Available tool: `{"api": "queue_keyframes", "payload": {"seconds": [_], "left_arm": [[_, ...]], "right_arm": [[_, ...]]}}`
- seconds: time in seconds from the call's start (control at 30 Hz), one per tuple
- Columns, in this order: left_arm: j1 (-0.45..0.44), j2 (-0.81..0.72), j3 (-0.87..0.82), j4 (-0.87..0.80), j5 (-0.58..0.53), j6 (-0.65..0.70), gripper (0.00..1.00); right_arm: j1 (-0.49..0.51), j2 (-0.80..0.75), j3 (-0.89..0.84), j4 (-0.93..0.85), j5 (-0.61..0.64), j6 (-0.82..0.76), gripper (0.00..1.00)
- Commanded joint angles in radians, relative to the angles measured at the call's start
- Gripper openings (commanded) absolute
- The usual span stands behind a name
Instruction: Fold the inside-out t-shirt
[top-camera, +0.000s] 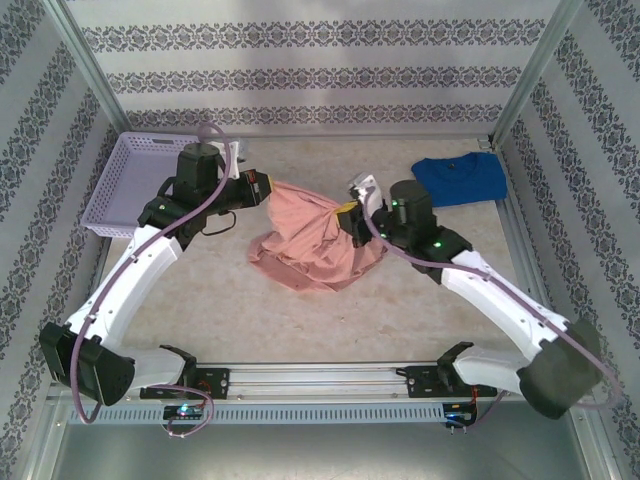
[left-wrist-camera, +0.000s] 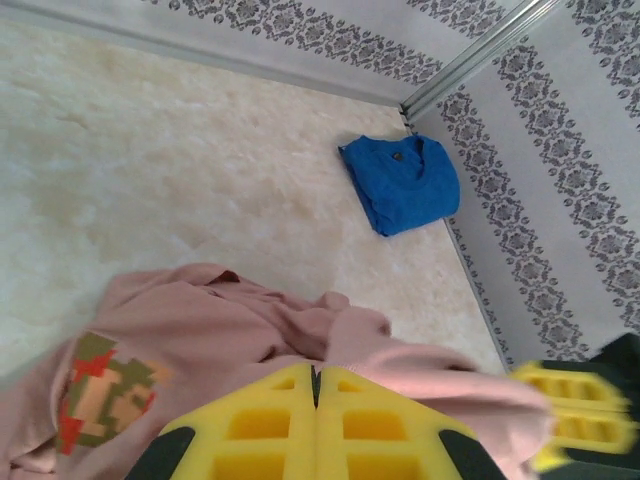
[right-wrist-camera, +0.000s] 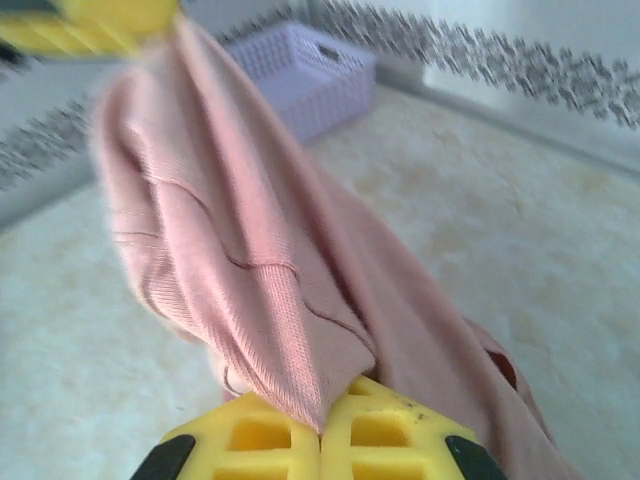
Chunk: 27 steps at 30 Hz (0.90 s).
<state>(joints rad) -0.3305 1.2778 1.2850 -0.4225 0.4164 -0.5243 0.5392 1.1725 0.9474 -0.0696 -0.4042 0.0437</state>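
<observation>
From where I stood, the inside-out t-shirt hung stretched between the two arms over the middle of the table. Its upper edge was lifted off the surface, and its lower folds were bunched in a loose heap on the table below.

The left end effector was at the shirt's left corner. In the left wrist view its yellow fingers were pressed flat together with salmon-pink cloth gathered just past their tips, so it looked clamped on the fabric. A small blocky print in orange, yellow and green showed on the cloth to the left of those fingers.

The right end effector held the shirt's opposite edge. From its own camera the two yellow pads were closed tight on a pinch of ribbed hem, and the cloth ran up and away from them in a taut, twisted band.

A lilac basket sat at the far left of the table, just behind the left arm. A folded blue t-shirt lay flat in the far right corner, well apart from the pink one.
</observation>
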Motion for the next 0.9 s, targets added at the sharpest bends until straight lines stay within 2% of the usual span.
{"api": "queue_keyframes", "payload": {"seconds": [0.0, 0.1, 0.17, 0.3, 0.4, 0.5, 0.6, 0.77, 0.83, 0.87], "left_arm": [[0.009, -0.019, 0.009, 0.029, -0.019, 0.058, 0.00], [0.009, -0.024, 0.012, 0.106, 0.068, 0.040, 0.00], [0.009, -0.036, 0.000, 0.187, 0.133, 0.019, 0.00], [0.003, -0.070, -0.086, 0.364, 0.297, -0.008, 0.00], [-0.050, -0.125, -0.214, 0.366, 0.381, 0.057, 0.00], [-0.167, -0.210, -0.347, 0.223, 0.355, 0.195, 0.00], [-0.288, -0.252, -0.464, 0.145, 0.310, 0.239, 0.00], [-0.436, -0.204, -0.560, 0.156, 0.241, 0.227, 0.00], [-0.458, -0.171, -0.573, 0.158, 0.236, 0.228, 0.07], [-0.462, -0.151, -0.570, 0.149, 0.234, 0.231, 0.13]], "right_arm": [[-0.034, -0.012, 0.011, 0.028, -0.213, 0.071, 0.00], [-0.038, 0.005, 0.035, 0.048, -0.256, 0.089, 0.00], [-0.014, 0.020, 0.037, -0.001, -0.241, 0.046, 0.01], [0.070, 0.060, -0.022, -0.155, -0.174, -0.044, 0.15], [0.061, -0.003, -0.100, -0.168, -0.191, -0.009, 0.28], [-0.013, -0.124, -0.179, -0.086, -0.211, 0.077, 0.38], [-0.089, -0.156, -0.212, -0.013, -0.203, 0.163, 0.44], [-0.087, 0.029, -0.122, -0.140, -0.004, 0.293, 0.46], [-0.058, 0.100, -0.114, -0.149, 0.024, 0.350, 0.47], [-0.030, 0.132, -0.109, -0.153, 0.049, 0.373, 0.48]]}}
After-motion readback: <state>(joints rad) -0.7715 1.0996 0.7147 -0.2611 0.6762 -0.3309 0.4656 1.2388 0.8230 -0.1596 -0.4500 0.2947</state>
